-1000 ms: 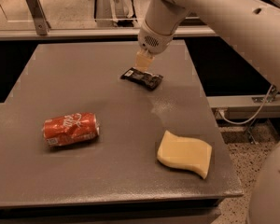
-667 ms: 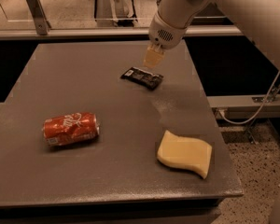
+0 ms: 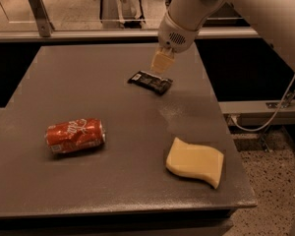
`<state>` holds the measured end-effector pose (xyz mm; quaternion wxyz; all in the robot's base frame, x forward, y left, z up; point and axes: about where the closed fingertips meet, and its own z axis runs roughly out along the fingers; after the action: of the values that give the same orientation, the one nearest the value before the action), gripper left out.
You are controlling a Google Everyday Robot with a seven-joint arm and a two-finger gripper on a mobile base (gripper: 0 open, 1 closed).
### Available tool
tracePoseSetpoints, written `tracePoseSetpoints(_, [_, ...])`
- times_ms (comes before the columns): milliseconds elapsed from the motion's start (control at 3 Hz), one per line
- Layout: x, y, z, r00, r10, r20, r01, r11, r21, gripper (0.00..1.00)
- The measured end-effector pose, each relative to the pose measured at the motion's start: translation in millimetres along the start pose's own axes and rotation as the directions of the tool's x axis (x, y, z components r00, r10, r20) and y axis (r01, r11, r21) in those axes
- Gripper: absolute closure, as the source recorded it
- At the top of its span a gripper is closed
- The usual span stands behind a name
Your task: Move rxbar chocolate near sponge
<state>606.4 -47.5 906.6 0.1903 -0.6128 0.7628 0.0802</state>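
On the desk [image 3: 88, 191], the sponge [image 3: 194, 161] is located near the front right edge, where it may be pushed off by a low delivery. The rxbar chocolate [image 3: 150, 82] is laid flat toward the rear, well apart from it; being thin and glossy, it may be skidded rather than lifted. The tool [image 3: 162, 62] is positioned just above the rxbar chocolate with nothing carried; whether it is released or clenched cannot be told.

Glossy rxbar chocolate [image 3: 150, 82] wrapper near gripper [image 3: 162, 65]; matt table [image 3: 88, 186]; matt sponge [image 3: 195, 162].
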Motion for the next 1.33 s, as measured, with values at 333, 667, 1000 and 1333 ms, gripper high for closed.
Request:
tracePoseSetpoints(333, [-5, -7, 13, 1.000, 0.000, -0.004, 0.000, 1.0000, 0.008, 0.35])
tracePoseSetpoints(667, [-8, -15, 26, 1.000, 0.010, -0.021, -0.010, 0.9997, 0.024, 0.12])
tracePoseSetpoints(1000, [-7, -22, 36, 1.000, 0.017, -0.023, -0.016, 0.9991, 0.038, 0.00])
tracePoseSetpoints(1333, [-3, -26, 46, 0.999, 0.021, -0.032, -0.019, 0.9990, 0.041, 0.00])
